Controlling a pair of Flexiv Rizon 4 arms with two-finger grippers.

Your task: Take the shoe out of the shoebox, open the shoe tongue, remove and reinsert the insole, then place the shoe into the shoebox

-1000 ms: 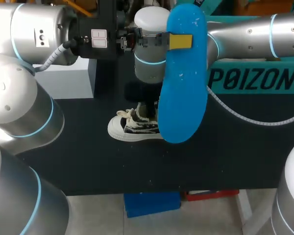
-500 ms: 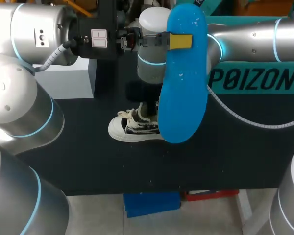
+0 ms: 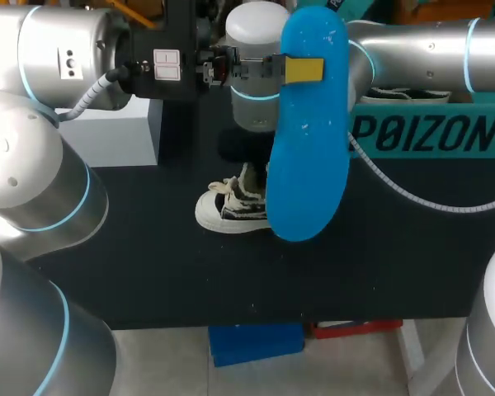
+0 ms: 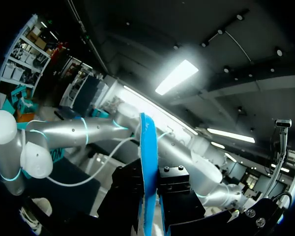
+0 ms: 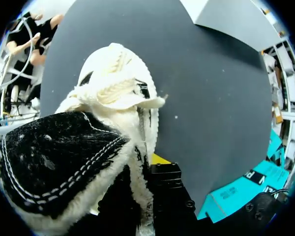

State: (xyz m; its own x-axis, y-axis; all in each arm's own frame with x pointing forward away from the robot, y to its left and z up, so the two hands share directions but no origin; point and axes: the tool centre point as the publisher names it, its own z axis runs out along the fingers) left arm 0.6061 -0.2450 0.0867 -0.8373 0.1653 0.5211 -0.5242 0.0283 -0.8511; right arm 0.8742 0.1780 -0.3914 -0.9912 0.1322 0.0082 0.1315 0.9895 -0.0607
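Dark table point(image 3: 148, 272) — insole point(image 3: 309, 148) hides shoe point(image 3: 231, 210) heel overhead; R wrist shows it

Large dark block capitals ran along the teal side wall of the shoebox point(image 3: 429, 132) at the back of the table, one word filling most of the wall's height. From my right wrist I saw a piece of that same dark print on the teal wall, cut off and too partial to read. Two small white stickers point(image 3: 167, 66) sat on the black housing at my left arm's wrist, their print too small to make out.
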